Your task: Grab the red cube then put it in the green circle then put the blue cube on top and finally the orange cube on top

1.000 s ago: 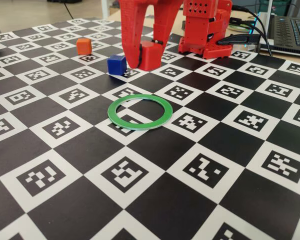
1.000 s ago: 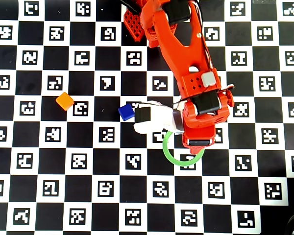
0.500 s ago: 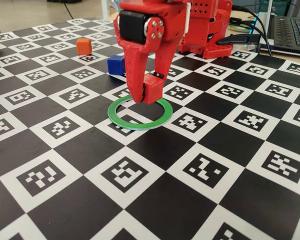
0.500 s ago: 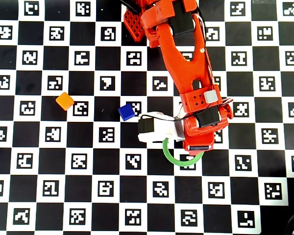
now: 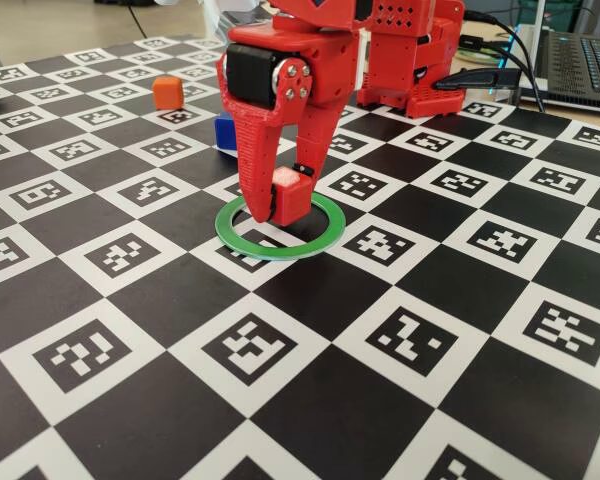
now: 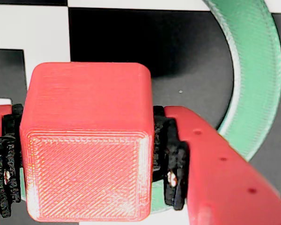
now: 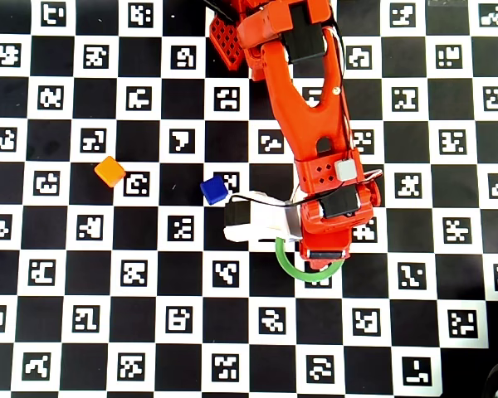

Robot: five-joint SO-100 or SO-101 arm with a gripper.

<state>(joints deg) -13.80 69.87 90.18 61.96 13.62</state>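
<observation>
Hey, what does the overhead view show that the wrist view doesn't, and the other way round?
Only the overhead view shows the orange cube and blue cube lying apart on the checkered board, left of the arm, neither one near the green circle. From above, the arm hides the red cube.

Only the wrist view shows the red cube clamped between the pincer and its black pads.

Both show part of the green circle, the black-and-white board and red arm parts.
</observation>
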